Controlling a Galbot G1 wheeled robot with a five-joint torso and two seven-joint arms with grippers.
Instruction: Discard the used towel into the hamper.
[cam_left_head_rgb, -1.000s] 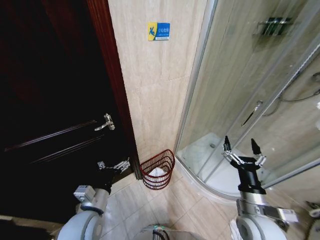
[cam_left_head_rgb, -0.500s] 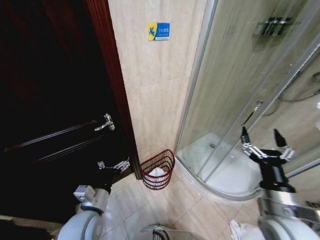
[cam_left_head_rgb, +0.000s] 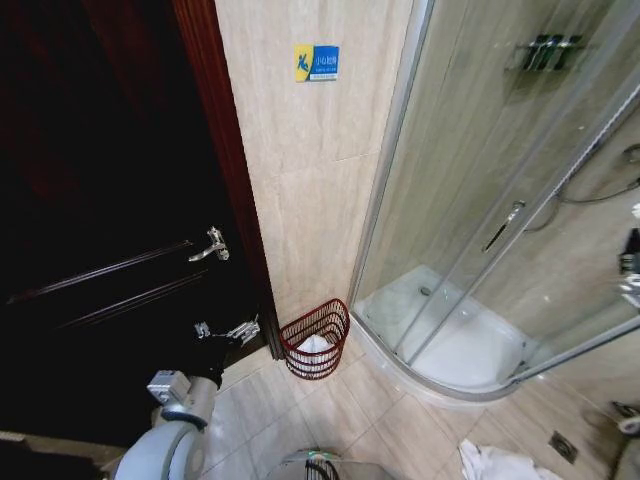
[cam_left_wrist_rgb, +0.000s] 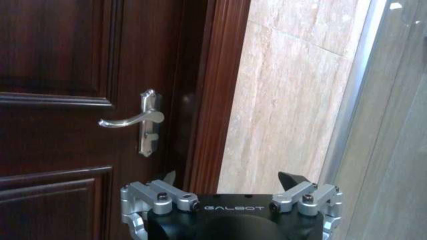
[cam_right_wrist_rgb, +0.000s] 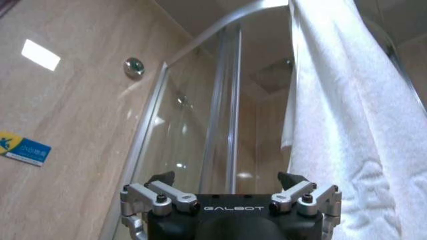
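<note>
Plush white towel (cam_right_wrist_rgb: 347, 125) (hanging) beside right gripper (cam_right_wrist_rgb: 227, 179)

Head camera looks steeply down at the hamper (cam_left_head_rgb: 316, 340). Left wrist camera faces the door handle (cam_left_wrist_rgb: 137, 120) closely. Right wrist camera tilts upward beside a hanging towel (cam_right_wrist_rgb: 347, 110).

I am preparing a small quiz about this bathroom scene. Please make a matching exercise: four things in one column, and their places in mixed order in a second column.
Things:
1. small round red-brown wire hamper
2. blue and yellow wall sign
3. silver lever door handle
4. white hanging towel

Places:
A. on the dark wooden door
B. high on the beige tiles
C. beside the open right claw
D. on the floor, between door frame and shower

Pairs: 1-D, 2-B, 3-A, 4-C
</note>
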